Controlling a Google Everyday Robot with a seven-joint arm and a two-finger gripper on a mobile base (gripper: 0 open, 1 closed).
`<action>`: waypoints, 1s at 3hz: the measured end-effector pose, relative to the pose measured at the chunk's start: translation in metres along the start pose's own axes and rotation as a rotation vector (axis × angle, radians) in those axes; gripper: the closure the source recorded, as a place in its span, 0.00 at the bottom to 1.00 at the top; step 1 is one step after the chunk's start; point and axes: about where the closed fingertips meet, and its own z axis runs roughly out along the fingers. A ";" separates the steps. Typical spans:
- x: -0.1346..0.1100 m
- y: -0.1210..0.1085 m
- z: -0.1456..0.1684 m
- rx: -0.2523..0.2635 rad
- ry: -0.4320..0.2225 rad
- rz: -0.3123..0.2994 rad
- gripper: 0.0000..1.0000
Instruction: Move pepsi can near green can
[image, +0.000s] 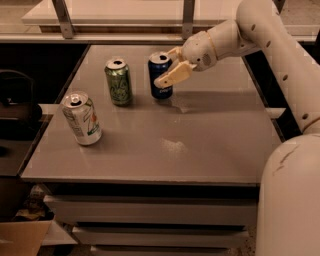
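Three cans on the grey table: white can nearest, front left; green can upright farther back; pepsi can just beside it, apart, clamped in the gripper reaching from the right.

The dark blue pepsi can, silver-topped, is upright near the bench's middle, clasped between the fingers of the gripper. The light green swirl-marked can stands upright just left, not touching.
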 end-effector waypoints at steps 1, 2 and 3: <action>-0.009 0.004 0.016 -0.041 0.002 -0.022 1.00; -0.010 0.006 0.028 -0.070 0.004 -0.028 1.00; -0.011 0.006 0.033 -0.082 0.002 -0.029 1.00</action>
